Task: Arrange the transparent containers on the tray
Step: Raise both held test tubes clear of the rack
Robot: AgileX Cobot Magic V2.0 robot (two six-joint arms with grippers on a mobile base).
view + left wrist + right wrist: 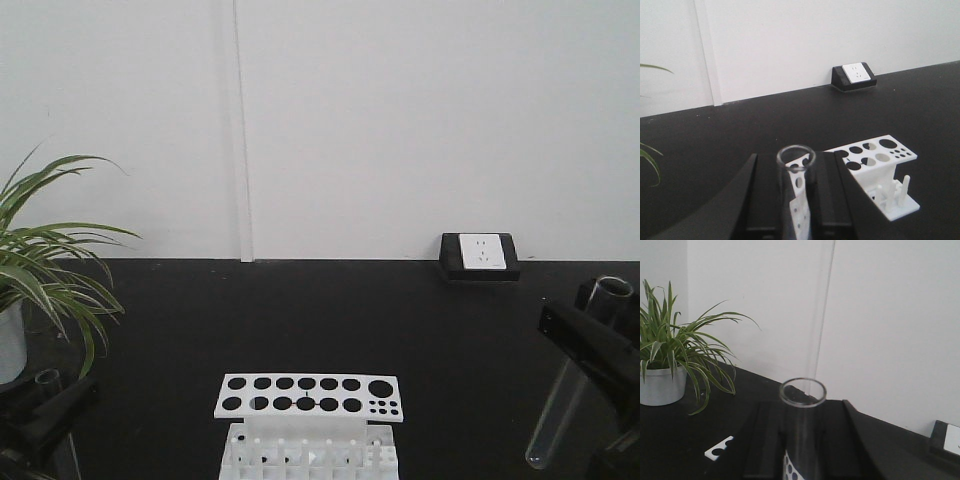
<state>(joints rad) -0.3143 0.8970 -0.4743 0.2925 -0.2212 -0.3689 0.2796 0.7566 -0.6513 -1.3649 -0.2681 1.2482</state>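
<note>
The right gripper (804,412) is seen clamped on 1 glass tube (558,415), which is held tilted, rim up, over the right edge of the black counter (420,320). The left gripper (796,172) is clamped on a 2nd glass tube (794,197), rim up, at the lower left. Between the 2, a white rack (308,395) with round holes is set on the counter. A potted plant (40,270) is noted far left, and a wall socket (480,255) at the back edge.
</note>
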